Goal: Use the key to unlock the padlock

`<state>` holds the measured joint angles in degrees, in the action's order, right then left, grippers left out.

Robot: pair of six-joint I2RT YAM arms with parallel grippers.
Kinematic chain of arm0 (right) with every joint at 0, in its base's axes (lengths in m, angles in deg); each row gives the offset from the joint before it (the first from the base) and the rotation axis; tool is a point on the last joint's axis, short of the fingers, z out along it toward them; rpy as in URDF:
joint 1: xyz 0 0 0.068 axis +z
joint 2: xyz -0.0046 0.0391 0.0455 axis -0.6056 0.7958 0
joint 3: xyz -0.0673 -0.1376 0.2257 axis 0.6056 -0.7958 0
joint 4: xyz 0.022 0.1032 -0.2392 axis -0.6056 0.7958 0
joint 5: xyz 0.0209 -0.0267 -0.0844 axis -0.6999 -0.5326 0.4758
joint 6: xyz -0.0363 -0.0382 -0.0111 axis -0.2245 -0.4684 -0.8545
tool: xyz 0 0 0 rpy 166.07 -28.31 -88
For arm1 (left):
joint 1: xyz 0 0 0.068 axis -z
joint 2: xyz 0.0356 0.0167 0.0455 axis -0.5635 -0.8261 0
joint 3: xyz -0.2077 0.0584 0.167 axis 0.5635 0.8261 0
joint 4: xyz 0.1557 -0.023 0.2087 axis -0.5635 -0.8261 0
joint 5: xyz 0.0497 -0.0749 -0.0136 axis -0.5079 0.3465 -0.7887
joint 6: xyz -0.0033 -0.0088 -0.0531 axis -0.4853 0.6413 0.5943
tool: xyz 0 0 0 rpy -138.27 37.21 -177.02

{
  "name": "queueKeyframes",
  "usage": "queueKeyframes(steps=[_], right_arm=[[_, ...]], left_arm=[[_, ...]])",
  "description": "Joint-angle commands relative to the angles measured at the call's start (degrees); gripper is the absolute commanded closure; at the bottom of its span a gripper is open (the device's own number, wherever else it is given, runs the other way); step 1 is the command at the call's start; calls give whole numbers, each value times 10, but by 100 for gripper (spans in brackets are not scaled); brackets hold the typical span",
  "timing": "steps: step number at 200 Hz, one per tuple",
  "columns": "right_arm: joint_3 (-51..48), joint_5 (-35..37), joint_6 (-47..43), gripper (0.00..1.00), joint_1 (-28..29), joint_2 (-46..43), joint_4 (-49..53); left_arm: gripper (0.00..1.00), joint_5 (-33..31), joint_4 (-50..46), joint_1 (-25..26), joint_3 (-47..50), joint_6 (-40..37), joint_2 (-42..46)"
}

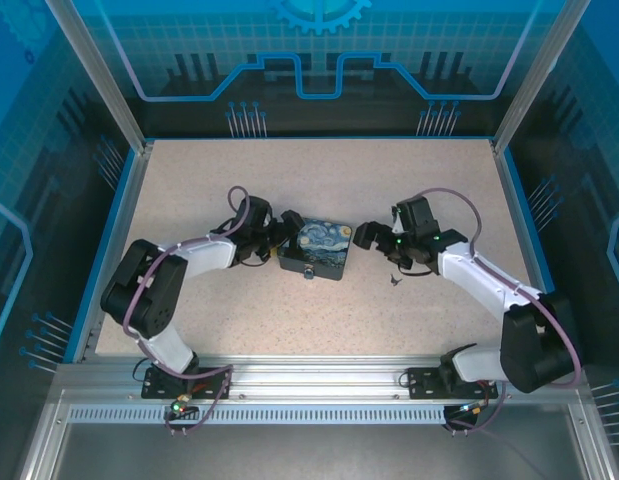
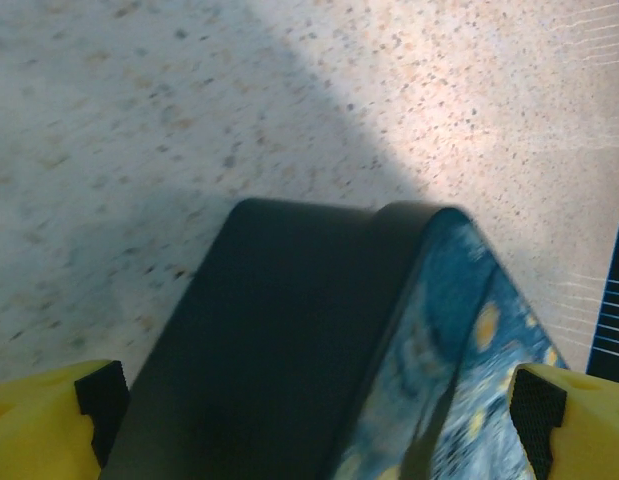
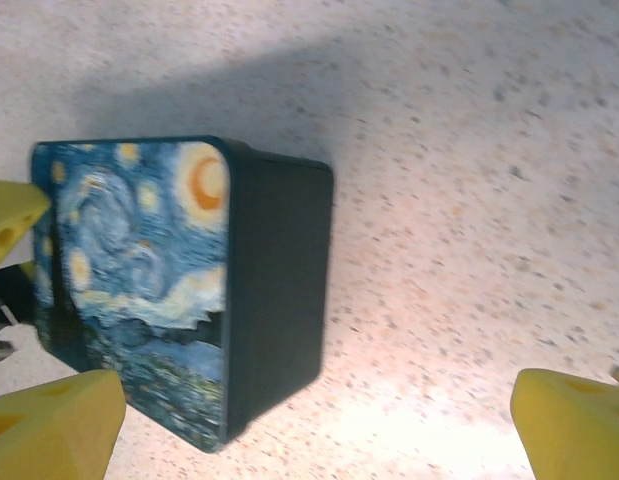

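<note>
The task is at its beginning. The key (image 1: 394,281) lies on the surface (image 1: 189,180), a small dark thing just in front of the right arm, and no end effector holds it. The padlock (image 1: 307,271) hangs at the near side of the box (image 1: 315,248). It is too small to tell if its shackle is closed, but I judge it is not yet unlocked. Picking up the key, putting it in and turning it are all left to do.

The top view gives the whole layout: the left end effector (image 1: 279,235) is at the box's left side, and the right end effector (image 1: 364,235) is just beside its right side. The left wrist view adds that the left end effector (image 2: 309,420) has its fingers wide apart with the box (image 2: 289,330) between them. The right wrist view shows the right end effector (image 3: 309,420) also apart and holding nothing, and shows the painted lid of the box (image 3: 139,290) clearly.
</note>
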<state>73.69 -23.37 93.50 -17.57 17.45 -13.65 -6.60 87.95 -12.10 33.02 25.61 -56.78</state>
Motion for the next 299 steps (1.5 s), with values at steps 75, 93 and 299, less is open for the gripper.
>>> queueKeyframes(steps=[75, 93, 299], right_arm=[[22, -130, 53, 0, 1, 64, -76], [28, -146, 71, 0, 2, 84, -92], [60, 38, -46, 6, -41, 56, 146]], left_arm=[[1, 0, 56, 27, 34, 18, 42], [1, -1, 68, 44, 43, 31, 48], [1, -28, 50, 54, 27, 18, 53]])
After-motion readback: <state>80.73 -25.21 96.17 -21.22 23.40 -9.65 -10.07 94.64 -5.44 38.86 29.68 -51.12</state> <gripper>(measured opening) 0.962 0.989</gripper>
